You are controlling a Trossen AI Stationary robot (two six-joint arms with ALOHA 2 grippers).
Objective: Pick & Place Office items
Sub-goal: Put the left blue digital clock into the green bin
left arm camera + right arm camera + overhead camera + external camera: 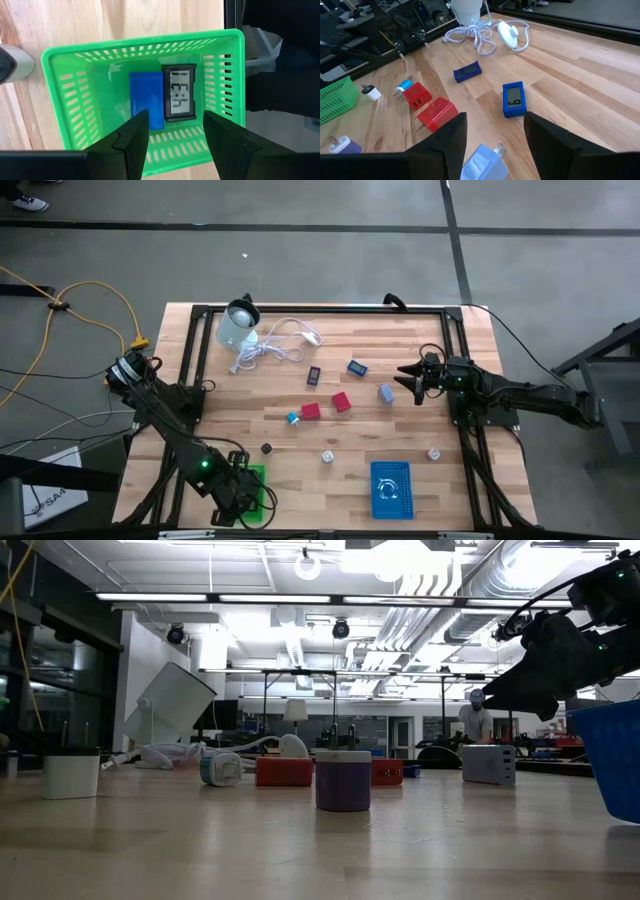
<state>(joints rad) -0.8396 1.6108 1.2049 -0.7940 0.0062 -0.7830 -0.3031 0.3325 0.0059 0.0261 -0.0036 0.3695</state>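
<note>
- High view: left gripper (243,492) low over green basket (256,476) at table's near-left corner; right gripper (413,380) beside pale plug (386,392); items scattered mid-table.
- Left wrist: fingers (134,137) parted, empty, above blue block (146,99) and black clock (180,92) in basket.
- Right wrist: fingers (449,140) parted, empty, plug between; blue clock (513,99) ahead.

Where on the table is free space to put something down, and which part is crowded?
Free: the strip between the green basket and the blue basket, and the corner behind the right gripper. Crowded: the middle, around the red blocks and the blue clock, and the corner with the white cable.
</note>
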